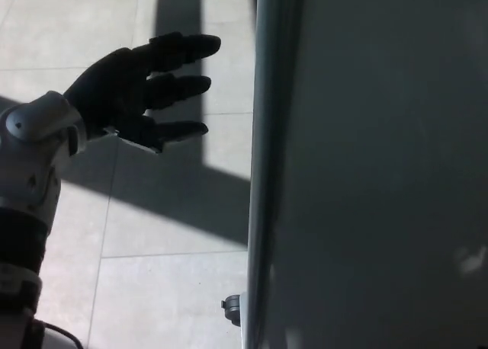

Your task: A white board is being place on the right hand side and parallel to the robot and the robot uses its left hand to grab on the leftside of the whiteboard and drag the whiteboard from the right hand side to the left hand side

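Light tiled floor [160, 296], thin grout lines, broad dark shadow bands [152, 189] crossing sunlit patches toward upper left.

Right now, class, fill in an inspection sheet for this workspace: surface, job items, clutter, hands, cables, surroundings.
Surface: pale tiled floor crossed by dark shadow bands.
Job items: whiteboard fills the picture's right, its metal-framed left edge running top to bottom; caster at its foot.
Clutter: nothing seen.
Hands: left hand open, fingers pointing at the edge, not touching; right hand not in view.
Cables: a thin dark one by the left arm, bottom left.
Surroundings: nothing seen beyond the floor.
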Controlling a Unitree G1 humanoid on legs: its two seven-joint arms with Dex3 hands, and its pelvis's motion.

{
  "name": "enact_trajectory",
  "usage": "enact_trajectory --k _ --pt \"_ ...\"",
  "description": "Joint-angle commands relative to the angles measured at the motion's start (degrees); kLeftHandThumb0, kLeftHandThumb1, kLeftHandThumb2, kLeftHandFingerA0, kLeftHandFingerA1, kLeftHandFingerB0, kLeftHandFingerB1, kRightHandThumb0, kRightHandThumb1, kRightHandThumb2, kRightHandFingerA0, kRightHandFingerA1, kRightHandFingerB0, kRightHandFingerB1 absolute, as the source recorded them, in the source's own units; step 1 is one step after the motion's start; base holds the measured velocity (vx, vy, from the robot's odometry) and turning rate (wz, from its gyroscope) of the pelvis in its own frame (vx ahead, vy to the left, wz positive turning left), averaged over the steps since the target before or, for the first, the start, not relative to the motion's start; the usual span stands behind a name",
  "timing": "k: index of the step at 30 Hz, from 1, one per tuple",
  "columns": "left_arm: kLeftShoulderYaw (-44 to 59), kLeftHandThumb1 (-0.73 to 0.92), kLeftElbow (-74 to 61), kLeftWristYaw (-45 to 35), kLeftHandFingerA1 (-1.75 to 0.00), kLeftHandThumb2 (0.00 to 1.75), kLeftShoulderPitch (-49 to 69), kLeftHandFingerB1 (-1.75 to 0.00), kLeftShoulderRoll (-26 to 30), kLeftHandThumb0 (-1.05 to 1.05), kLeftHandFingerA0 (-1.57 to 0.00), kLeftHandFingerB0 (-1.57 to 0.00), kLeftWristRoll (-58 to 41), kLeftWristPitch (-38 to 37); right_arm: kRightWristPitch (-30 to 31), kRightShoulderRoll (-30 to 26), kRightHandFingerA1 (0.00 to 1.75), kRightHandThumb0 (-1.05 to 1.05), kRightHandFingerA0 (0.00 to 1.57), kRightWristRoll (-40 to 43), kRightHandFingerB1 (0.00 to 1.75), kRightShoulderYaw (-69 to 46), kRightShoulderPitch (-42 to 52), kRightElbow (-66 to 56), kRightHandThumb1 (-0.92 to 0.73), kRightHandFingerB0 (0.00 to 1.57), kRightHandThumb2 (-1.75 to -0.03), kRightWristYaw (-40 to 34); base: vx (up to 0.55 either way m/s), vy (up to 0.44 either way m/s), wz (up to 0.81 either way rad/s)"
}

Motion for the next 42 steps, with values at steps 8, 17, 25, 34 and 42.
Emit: enact_trajectory --k 8,17,25,34,42 --pt "-3.23 0.37 -3.41 -0.35 -0.32 0.74 -0.41 -0.19 -5.07 -0.56 -0.03 -0.03 -0.28 5.64 -2.63 -0.11 0.54 -0.29 0.74 0.36 0.32 1.59 0.64 0.05 -0.88 0.38 -0.67 -0.12 0.00 0.000 0.00" --pt "-4.24 0.35 -6.38 -0.27 -0.37 0.74 0.36 -0.22 -8.46 -0.53 -0.03 -0.02 -0.78 10.79 -3.35 0.01 0.56 -0.27 0.72 1.19 0.32 2.67 0.82 -0.32 -0.89 0.38 -0.67 0.14 0.00 0.000 0.00" --pt "-5.16 0.36 -4.02 2.00 -0.35 0.59 -1.43 -0.18 -9.95 -0.60 -0.08 -0.03 1.01 12.10 -3.25 0.37 0.56 -0.29 0.77 1.57 0.32 2.79 0.45 0.05 -0.87 0.40 -0.66 0.45 0.00 0.000 0.00" --pt "-6.78 0.35 5.04 2.17 -0.39 0.72 -7.40 -0.15 -12.67 -0.55 -0.05 0.00 2.17 11.44 -3.57 1.13 0.58 -0.27 0.74 1.83 0.32 2.99 0.08 -0.36 -0.89 0.38 -0.67 1.09 0.00 0.000 0.00" --pt "-7.24 0.37 11.85 0.99 -0.44 0.69 -10.16 -0.23 -16.45 -0.60 -0.17 -0.04 2.43 9.43 -3.83 0.73 0.56 -0.30 0.77 1.01 0.32 3.80 -0.60 -0.23 -0.88 0.39 -0.67 0.12 0.00 0.000 0.00"
